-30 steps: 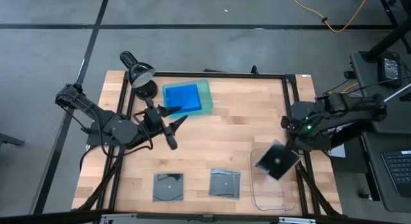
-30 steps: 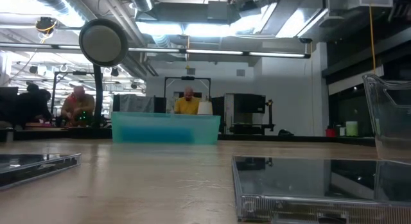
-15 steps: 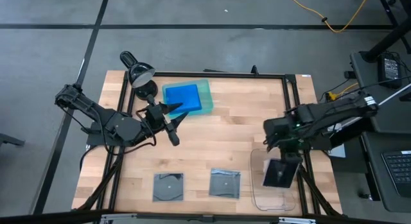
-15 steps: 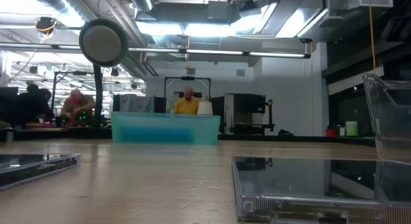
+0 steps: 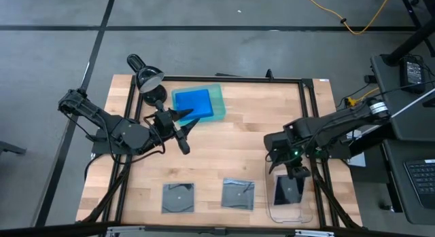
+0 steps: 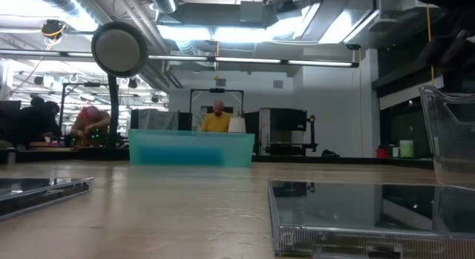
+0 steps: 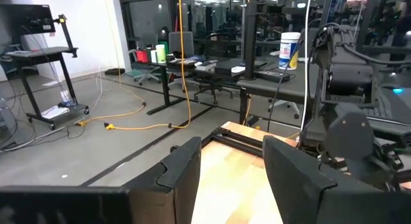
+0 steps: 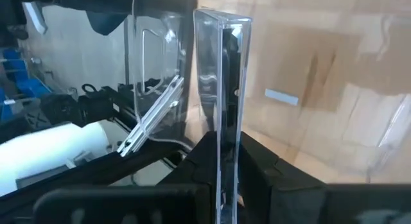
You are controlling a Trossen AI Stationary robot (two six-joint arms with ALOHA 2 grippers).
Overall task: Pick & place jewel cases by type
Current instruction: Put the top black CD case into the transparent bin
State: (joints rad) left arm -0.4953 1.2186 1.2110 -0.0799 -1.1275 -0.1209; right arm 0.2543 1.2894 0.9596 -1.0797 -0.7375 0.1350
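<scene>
Now, right gripper (image 5: 291,174): pinching a grey-clear jewel case (image 5: 288,189) by its edge, fingers narrow, holding it over the clear plastic tray (image 5: 272,211) — likely so squares are gathering there.
Held case: thin, glossy, hard-edged, standing upright between the fingers (image 8: 204,153) in the wrist view.
Left gripper (image 5: 182,128): hovering beside the green tray (image 5: 218,101), fingers part open, holding nothing.
Blue cases (image 5: 192,102): lying stacked inside that translucent tray.
Remaining squares: two cases (image 5: 178,197) (image 5: 238,193) lying flat on the wooden table (image 5: 238,149).
</scene>
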